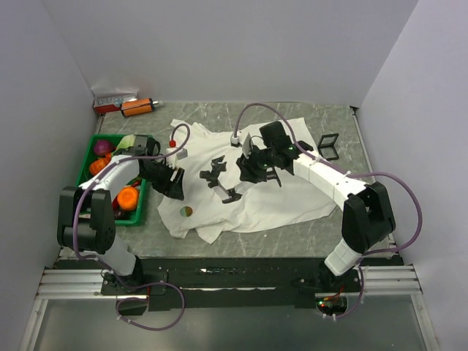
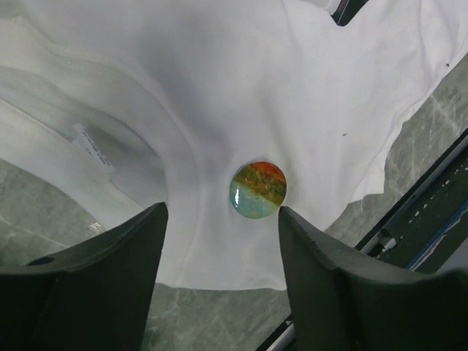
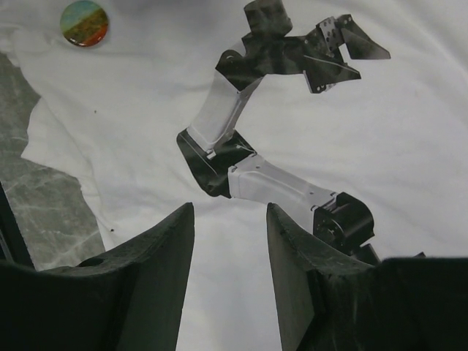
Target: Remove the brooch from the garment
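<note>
The garment is a white T-shirt point(image 1: 292, 197) spread flat on the table, printed with a black-and-white robot arm point(image 3: 241, 168). The brooch point(image 1: 186, 212) is a small round badge, orange on top and teal below, pinned near the shirt's collar. In the left wrist view the brooch point(image 2: 257, 190) lies just ahead of the open, empty left gripper point(image 2: 223, 219), close to its right finger point(image 2: 344, 285). The left gripper point(image 1: 175, 191) hovers just behind the brooch. The right gripper point(image 1: 252, 172) is open and empty over the shirt's middle point(image 3: 229, 212); the brooch point(image 3: 84, 23) shows far off at the upper left.
A green basket point(image 1: 91, 157) of fruit with a round orange fruit point(image 1: 128, 197) stands at the left. An orange-and-black cylinder point(image 1: 137, 107) and a red-and-white box point(image 1: 113, 101) lie at the back left. A black square frame point(image 1: 329, 146) lies right of the shirt.
</note>
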You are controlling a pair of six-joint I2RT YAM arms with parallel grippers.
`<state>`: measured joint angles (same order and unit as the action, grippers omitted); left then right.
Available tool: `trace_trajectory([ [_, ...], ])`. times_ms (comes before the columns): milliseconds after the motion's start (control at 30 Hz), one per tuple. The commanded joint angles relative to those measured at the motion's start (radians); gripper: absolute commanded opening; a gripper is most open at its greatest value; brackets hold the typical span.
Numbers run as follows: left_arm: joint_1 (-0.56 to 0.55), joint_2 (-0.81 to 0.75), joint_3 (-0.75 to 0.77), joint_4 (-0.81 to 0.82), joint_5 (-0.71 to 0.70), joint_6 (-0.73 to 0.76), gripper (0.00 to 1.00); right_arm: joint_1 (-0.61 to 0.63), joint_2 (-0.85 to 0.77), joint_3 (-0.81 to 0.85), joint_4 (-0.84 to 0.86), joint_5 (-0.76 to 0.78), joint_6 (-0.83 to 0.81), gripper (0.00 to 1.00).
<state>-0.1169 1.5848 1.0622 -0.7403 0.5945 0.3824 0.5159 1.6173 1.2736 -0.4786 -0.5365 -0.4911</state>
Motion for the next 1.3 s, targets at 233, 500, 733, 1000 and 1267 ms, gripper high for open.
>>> trace_trajectory([
  [233, -0.024, 0.006, -0.048, -0.097, 0.028, 0.064, 0.57, 0.007, -0.028, -0.026, 0.026, -0.006, 0.019, 0.51],
  [500, -0.055, 0.079, -0.038, -0.119, 0.016, 0.076, 0.58, 0.013, -0.017, -0.022, 0.014, -0.003, 0.02, 0.51],
  [733, -0.07, 0.155, 0.004, -0.154, 0.054, 0.082, 0.52, 0.018, -0.013, -0.02, 0.012, -0.002, 0.019, 0.51],
  [1000, -0.081, 0.201, 0.076, -0.202, 0.145, 0.139, 0.43, 0.018, -0.022, -0.036, 0.017, 0.009, 0.017, 0.51],
  [1267, -0.099, 0.254, 0.131, -0.252, 0.183, 0.165, 0.41, 0.021, -0.036, -0.052, 0.025, 0.021, 0.014, 0.51],
])
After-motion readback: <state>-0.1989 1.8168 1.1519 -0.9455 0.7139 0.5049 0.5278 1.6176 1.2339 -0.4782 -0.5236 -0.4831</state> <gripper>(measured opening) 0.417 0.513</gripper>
